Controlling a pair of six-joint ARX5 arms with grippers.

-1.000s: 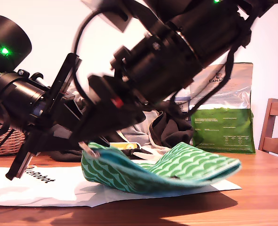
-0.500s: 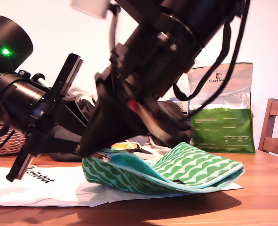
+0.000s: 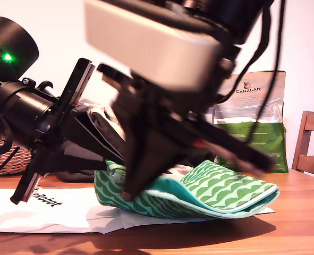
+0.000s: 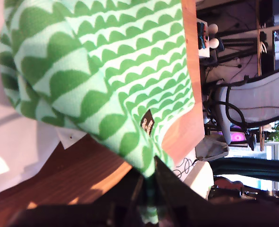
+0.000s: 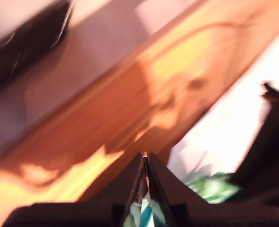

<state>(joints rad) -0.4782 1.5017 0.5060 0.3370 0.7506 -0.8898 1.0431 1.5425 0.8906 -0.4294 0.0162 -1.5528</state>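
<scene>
My first gripper (image 4: 151, 172) and my second gripper (image 5: 145, 163) each pinch the green wave-patterned cloth (image 4: 97, 61) on the wooden table (image 5: 130, 99).

Green scallop-patterned cloth (image 3: 220, 187), teal lining

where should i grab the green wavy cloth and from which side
Probably the thin teal hem. The green cloth lies limp and folded on the table, its raised end at the exterior view's left, so come in low from there; my first gripper and my second gripper both pinch its edge.
</scene>
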